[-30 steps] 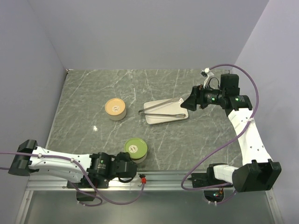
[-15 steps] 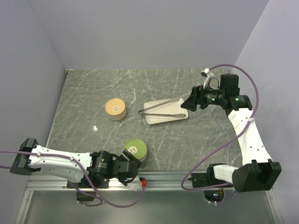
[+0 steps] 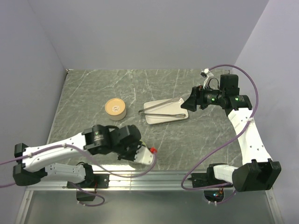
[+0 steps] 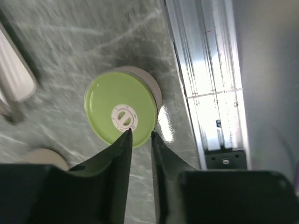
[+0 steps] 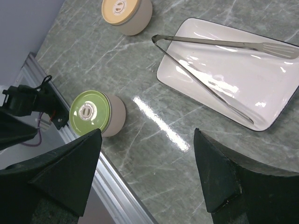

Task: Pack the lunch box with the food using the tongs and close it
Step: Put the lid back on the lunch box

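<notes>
The silver tongs (image 3: pixel 161 110) lie across a white plate (image 3: pixel 180 116) at the table's middle right, also seen in the right wrist view as the tongs (image 5: pixel 210 44). No food shows in any view. A round lunch box tub with a green lid (image 4: pixel 119 112) stands by the near edge; in the top view my left arm hides it. My left gripper (image 4: pixel 141 133) hovers above the lid's near rim, jaws only narrowly apart and empty. My right gripper (image 5: pixel 147 131) hangs wide open and empty past the plate's right end (image 3: pixel 189 103).
A second tub with a tan lid (image 3: pixel 116 108) stands left of the plate. An aluminium rail (image 4: pixel 205 70) runs along the near table edge right beside the green-lidded tub (image 5: pixel 91 113). Purple walls close in the table on three sides.
My left arm has risen from low at the near edge and swung over the green-lidded tub. Its jaws widened, then narrowed again. The right arm has not moved.
</notes>
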Controlling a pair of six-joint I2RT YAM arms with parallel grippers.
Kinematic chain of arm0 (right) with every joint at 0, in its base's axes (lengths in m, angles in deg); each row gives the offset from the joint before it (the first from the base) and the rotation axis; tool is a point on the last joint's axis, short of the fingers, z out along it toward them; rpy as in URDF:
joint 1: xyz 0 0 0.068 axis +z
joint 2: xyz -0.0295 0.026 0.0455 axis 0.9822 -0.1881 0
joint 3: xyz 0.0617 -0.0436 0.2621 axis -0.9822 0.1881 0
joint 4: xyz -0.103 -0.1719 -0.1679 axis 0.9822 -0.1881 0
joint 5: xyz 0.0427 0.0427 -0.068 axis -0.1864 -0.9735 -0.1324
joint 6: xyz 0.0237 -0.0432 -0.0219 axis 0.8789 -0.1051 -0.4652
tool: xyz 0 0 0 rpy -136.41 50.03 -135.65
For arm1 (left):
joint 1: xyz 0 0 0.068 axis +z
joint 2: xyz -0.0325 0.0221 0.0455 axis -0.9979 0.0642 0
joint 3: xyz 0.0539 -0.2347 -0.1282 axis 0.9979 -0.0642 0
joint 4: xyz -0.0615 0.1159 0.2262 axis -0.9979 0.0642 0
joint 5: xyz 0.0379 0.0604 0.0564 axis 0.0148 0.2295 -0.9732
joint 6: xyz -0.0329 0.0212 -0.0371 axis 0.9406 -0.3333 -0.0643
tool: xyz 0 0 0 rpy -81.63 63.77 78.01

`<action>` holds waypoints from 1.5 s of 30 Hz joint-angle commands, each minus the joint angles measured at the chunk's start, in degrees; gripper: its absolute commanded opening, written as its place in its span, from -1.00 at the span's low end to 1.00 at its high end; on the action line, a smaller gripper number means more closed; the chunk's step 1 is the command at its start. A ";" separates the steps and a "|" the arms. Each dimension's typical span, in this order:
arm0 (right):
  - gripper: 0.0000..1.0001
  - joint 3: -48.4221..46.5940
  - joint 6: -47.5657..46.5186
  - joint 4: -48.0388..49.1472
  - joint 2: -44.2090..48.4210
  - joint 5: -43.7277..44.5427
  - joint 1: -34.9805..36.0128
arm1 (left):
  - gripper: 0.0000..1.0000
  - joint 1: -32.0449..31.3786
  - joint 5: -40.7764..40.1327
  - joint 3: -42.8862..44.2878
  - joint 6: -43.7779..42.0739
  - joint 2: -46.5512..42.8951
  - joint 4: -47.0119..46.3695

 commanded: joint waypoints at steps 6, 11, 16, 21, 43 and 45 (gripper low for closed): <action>0.72 -2.21 -0.60 -0.15 0.15 0.45 -0.26 | -0.67 10.68 9.34 -4.24 3.25 5.37 1.55; 0.72 -1.77 -0.78 -0.23 0.41 0.81 -0.26 | -0.81 14.90 8.01 -7.32 2.72 7.30 -1.44; 0.72 -2.04 -0.52 0.03 -0.20 0.54 -0.26 | -0.85 14.90 8.19 -8.73 3.43 9.15 -4.25; 0.71 -1.95 -0.87 -0.23 -0.47 0.98 -0.26 | -0.89 14.90 8.54 -11.19 3.60 11.61 -6.98; 0.71 -3.26 -1.22 -1.46 -1.52 0.81 -0.35 | -0.62 15.77 8.02 -13.84 5.71 13.38 -12.26; 0.70 -3.18 -1.31 -1.64 -1.61 0.81 -0.35 | -0.56 16.66 7.49 -12.60 5.80 12.76 -10.95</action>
